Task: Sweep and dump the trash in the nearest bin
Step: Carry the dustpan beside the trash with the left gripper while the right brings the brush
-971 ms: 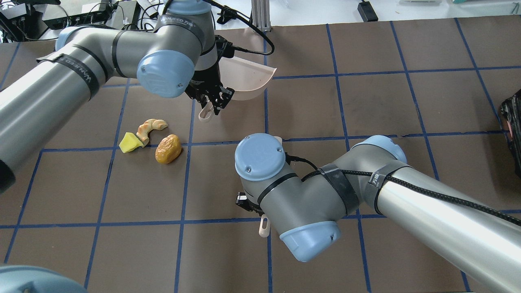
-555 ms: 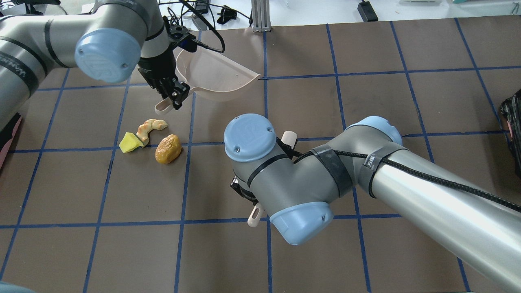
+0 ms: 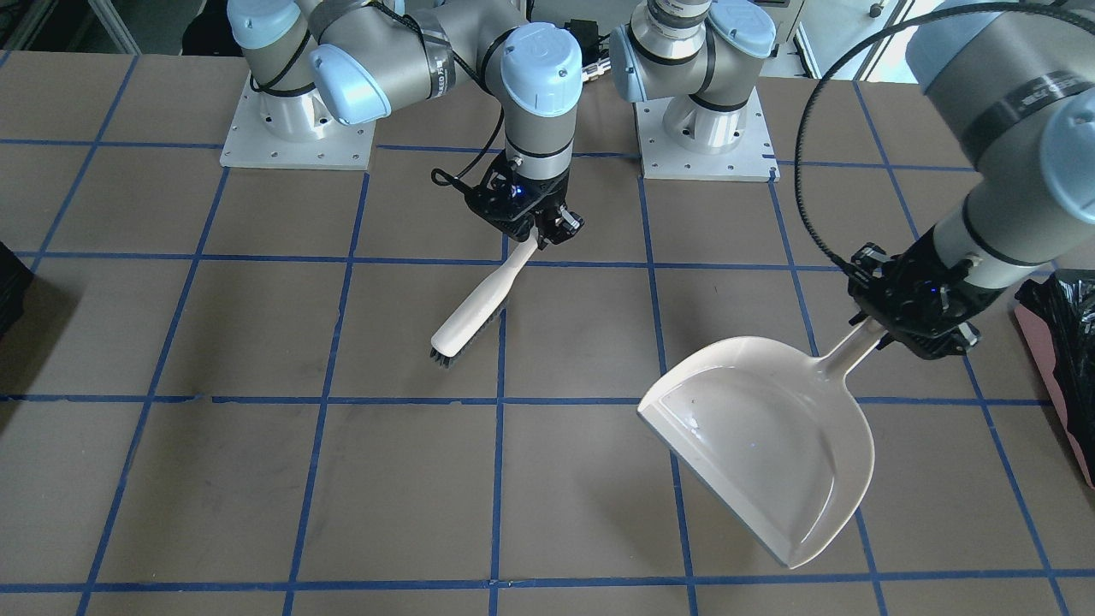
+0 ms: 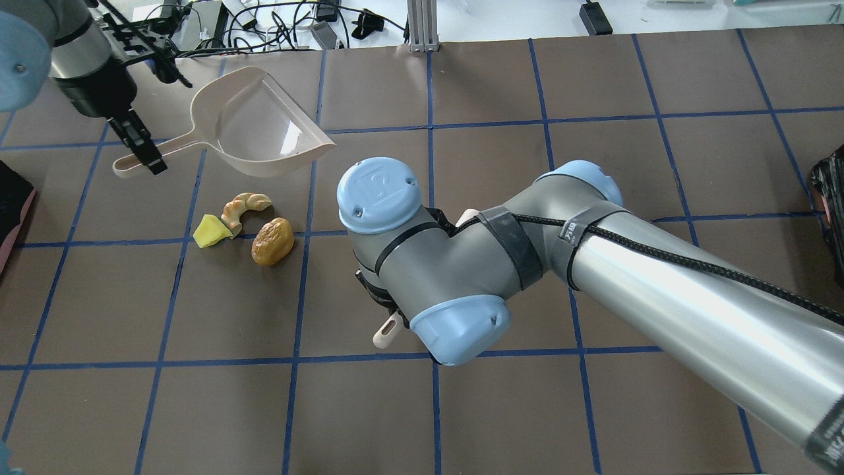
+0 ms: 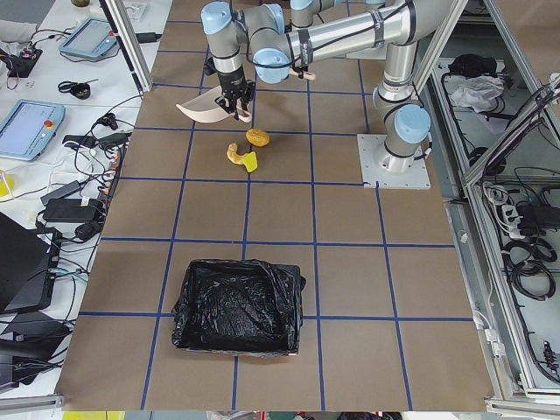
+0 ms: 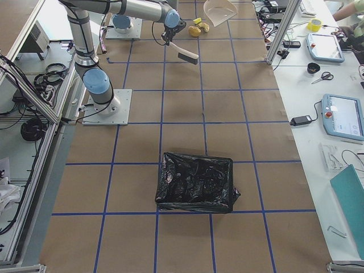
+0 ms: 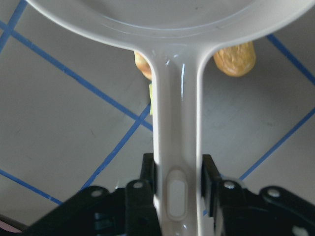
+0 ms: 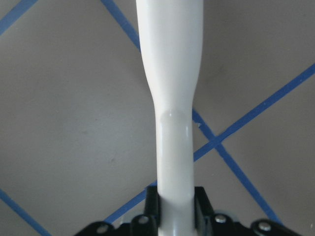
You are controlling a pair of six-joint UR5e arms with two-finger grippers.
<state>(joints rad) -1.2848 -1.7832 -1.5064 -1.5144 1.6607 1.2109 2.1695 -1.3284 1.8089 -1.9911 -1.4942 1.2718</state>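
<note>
The trash lies together on the brown table: a yellow sponge [image 4: 210, 231], a curled pastry [image 4: 244, 206] and a tan potato lump [image 4: 272, 241]. My left gripper [image 4: 142, 148] is shut on the handle of the white dustpan [image 4: 257, 125] and holds it tilted above the table, just beyond the trash. In the front view the dustpan [image 3: 761, 436] hides the trash. My right gripper [image 3: 535, 233] is shut on the white brush [image 3: 479, 308], to the right of the trash; in the overhead view my arm hides it. The pink-sided bin [image 3: 1061, 342] with its black bag stands at the table's left end [image 5: 238, 306].
An all-black container [image 6: 196, 182] stands at the table's right end, also at the overhead view's right edge [image 4: 831, 211]. The table has a blue tape grid. Cables and devices lie beyond the far edge [image 4: 264, 20]. My right arm's elbow [image 4: 455, 277] hangs over the table's middle.
My left arm has carried the dustpan leftward, past the far side of the trash. My right arm has moved left toward the trash with the brush. The trash has not moved.
</note>
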